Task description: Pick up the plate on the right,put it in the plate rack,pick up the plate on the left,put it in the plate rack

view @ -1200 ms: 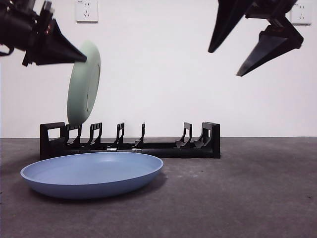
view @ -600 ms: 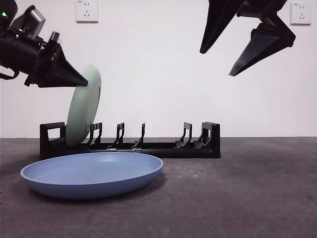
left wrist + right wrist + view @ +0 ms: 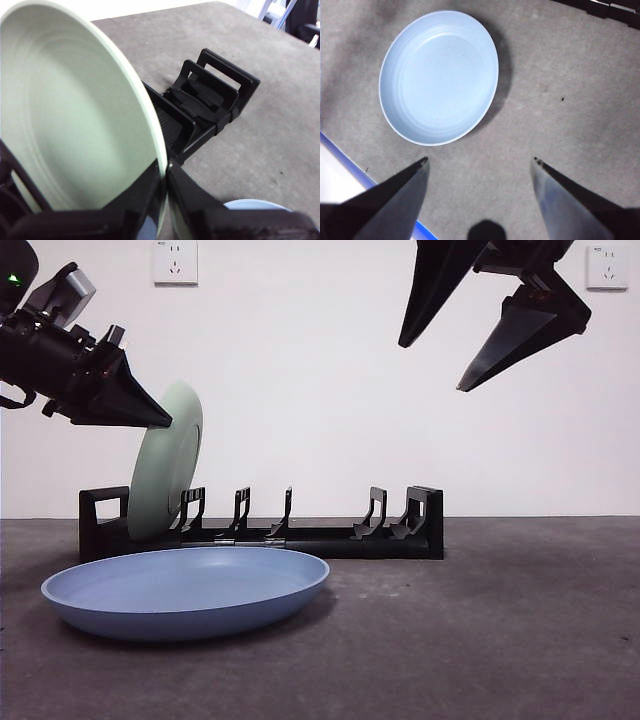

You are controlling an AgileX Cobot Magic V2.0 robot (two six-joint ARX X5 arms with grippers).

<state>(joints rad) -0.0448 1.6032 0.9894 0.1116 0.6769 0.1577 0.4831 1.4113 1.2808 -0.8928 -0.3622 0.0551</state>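
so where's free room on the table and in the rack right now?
Bare tabletop beside the blue plate, in front of the plate rack. The rack's middle and far-end slots are empty. Crowded end: the left gripper holds the green plate in the end slots. The right gripper hangs open above.

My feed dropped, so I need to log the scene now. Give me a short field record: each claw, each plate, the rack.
left claw: shut on the green plate's rim
right claw: open, raised above the table, holding nothing
green plate: tilted, lower edge in the rack's end slots
blue plate: flat on the table, in front of the rack
rack: holds only the green plate
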